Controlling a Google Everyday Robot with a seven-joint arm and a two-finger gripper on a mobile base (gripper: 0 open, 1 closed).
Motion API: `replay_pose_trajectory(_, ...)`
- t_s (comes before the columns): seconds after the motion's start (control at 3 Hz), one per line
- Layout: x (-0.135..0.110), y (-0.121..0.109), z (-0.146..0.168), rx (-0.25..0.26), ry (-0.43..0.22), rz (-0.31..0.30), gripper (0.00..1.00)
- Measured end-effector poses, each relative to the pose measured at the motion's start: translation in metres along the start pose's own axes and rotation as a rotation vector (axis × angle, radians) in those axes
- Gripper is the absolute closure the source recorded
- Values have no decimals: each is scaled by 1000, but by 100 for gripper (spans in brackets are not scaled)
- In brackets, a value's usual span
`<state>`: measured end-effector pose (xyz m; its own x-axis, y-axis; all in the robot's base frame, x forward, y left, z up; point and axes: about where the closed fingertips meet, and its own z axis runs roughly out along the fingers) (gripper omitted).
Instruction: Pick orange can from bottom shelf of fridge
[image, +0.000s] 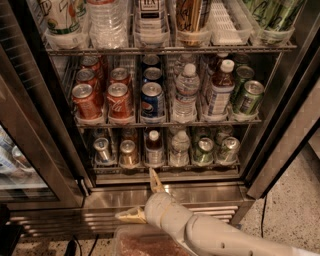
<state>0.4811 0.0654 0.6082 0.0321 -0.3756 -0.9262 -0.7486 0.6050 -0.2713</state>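
Observation:
The orange can, amber with a silver top, stands second from the left at the front of the bottom shelf of the open fridge. A silver-grey can stands just left of it. My gripper is open and empty. It is below the shelf, in front of the fridge's steel base, slightly right of the orange can. One finger points up toward the shelf edge. The other finger points left. The gripper touches nothing.
Right of the orange can stand a small dark bottle, a water bottle and two green cans. The rack above holds red cola cans, a blue can and bottles. Dark door frames flank the opening.

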Motion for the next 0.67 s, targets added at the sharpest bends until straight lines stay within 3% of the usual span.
replay_pose_trajectory(0.33, 4, 0, 7, 47, -6, -4, 0)
replay_pose_trajectory(0.67, 9, -6, 27, 130, -23, -25, 0)
